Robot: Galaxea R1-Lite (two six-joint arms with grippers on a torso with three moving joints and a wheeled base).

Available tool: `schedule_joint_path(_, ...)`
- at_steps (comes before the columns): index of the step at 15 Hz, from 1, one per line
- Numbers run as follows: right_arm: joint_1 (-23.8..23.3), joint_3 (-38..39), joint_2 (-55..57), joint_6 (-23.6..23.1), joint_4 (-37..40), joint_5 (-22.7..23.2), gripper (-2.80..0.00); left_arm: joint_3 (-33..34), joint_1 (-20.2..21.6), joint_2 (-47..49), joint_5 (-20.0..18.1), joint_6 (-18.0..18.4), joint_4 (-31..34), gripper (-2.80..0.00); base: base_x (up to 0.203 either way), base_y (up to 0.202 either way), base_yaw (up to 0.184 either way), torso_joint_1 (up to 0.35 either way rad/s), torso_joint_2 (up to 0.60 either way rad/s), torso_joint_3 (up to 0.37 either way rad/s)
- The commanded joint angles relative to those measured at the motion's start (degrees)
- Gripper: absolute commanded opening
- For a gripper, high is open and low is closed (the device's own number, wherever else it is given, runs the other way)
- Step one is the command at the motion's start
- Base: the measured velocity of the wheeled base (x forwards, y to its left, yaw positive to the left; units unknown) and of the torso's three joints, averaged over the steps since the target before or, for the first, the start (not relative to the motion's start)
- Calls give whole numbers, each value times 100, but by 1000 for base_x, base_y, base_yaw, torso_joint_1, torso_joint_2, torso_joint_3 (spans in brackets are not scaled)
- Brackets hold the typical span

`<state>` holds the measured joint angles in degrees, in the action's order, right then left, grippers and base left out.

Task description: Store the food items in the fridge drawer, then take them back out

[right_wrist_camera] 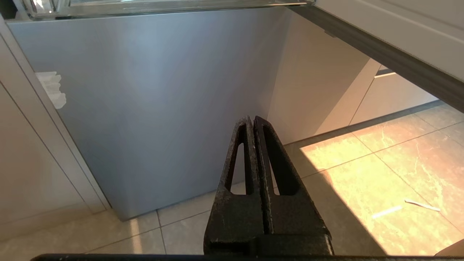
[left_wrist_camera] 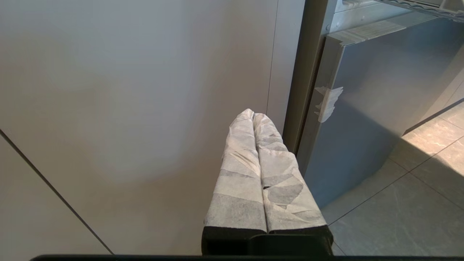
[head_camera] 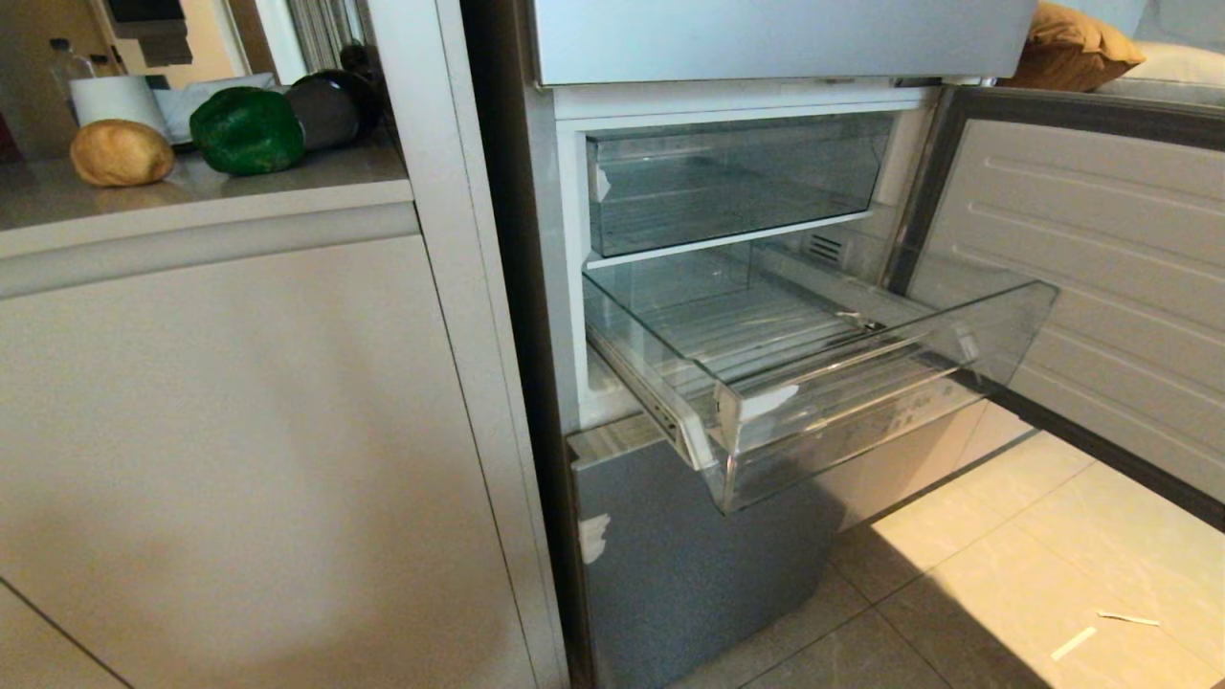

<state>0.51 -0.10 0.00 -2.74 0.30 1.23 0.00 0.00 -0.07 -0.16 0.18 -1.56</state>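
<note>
The left gripper (left_wrist_camera: 253,115), its fingers wrapped in pale cloth tape, is sitting with both fingers pressed together and holding nothing; it is pointing at the plain cream cabinet panel (left_wrist_camera: 137,108) just beside the fridge's lowest front (left_wrist_camera: 380,108), which is carrying a white tape scrap (left_wrist_camera: 328,103) on its near edge. The right gripper (right_wrist_camera: 252,121), bare black, is likewise sitting with its fingers pressed together and empty; it is pointing at the same lowest front (right_wrist_camera: 163,108), low over the tiled floor (right_wrist_camera: 380,163), where sunlight is falling and two small white strips (right_wrist_camera: 402,208) are lying. Neither arm is showing in the head view.

In the head view the middle fridge door (head_camera: 1101,287) is standing swung open to the right, its ribbed inner lining facing the camera; the clear fridge drawer (head_camera: 813,383) is standing pulled well out and is showing only its ribbed bottom; a second clear bin (head_camera: 737,177) above it is sitting pushed in.

The food items are resting outside the fridge, on the surface (head_camera: 239,191) at upper left: the golden-brown lump (head_camera: 122,152) is lying near the edge, and the green bell pepper (head_camera: 247,130) is lying just beside it, apart from it. Behind them a white cup (head_camera: 117,98), a dark rounded vessel (head_camera: 330,107) and a clear bottle (head_camera: 65,59) are standing. A mustard cushion (head_camera: 1077,43) is showing at upper right.
</note>
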Motion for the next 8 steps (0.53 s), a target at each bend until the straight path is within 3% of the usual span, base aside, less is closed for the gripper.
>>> schedule_joint_path(1,2,1,9,17,13,0,-280,62,0,-1,-2,-1,-2,-280,0,0,0,0,0,0)
schedule_joint_path(4,2,1,9,13,13,-28,-280,62,0,-1,-2,-1,-10,-280,0,0,0,53,-142,-88)
schedule_joint_path(8,2,1,9,86,5,-44,-280,62,0,-1,-2,-1,-7,-280,0,0,0,193,-473,-285)
